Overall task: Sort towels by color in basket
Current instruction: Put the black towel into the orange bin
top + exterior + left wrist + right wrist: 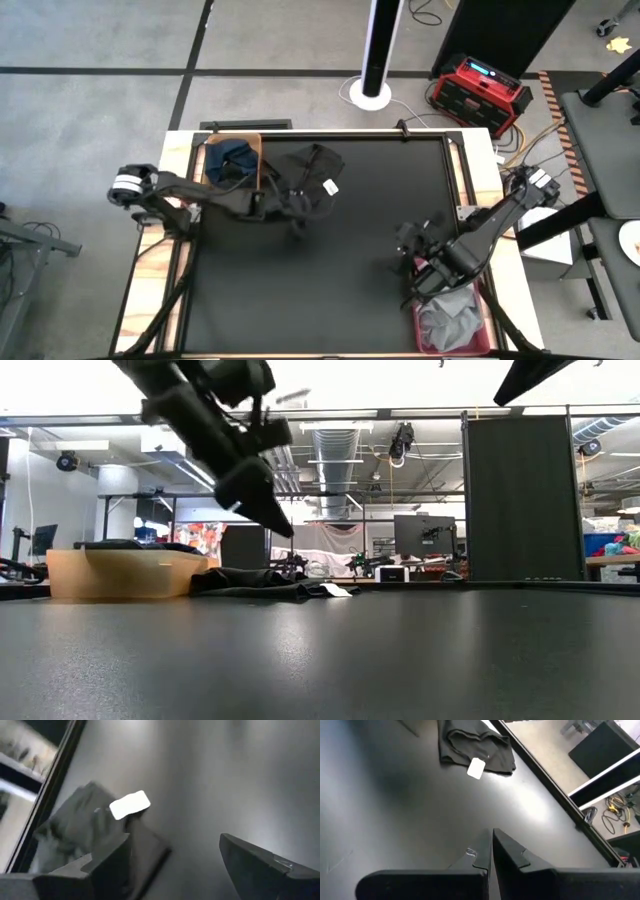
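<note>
Reaching for the crumpled black cloth towel [315, 170] upper-centre: your left gripper [298, 210] is open, empty; right gripper [408, 240] closed, idle. Next, lower and pinch.

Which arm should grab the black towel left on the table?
Left, probably. The left gripper is open, right beside the black towel near the tan basket. The right gripper is shut and sits across the table by the red basket.

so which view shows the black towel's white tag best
The right wrist view: the tag lies unobstructed at the black towel's edge. The left wrist view shows it too, tilted. In the high view it's a speck; in the low view, an edge-on sliver.
</note>
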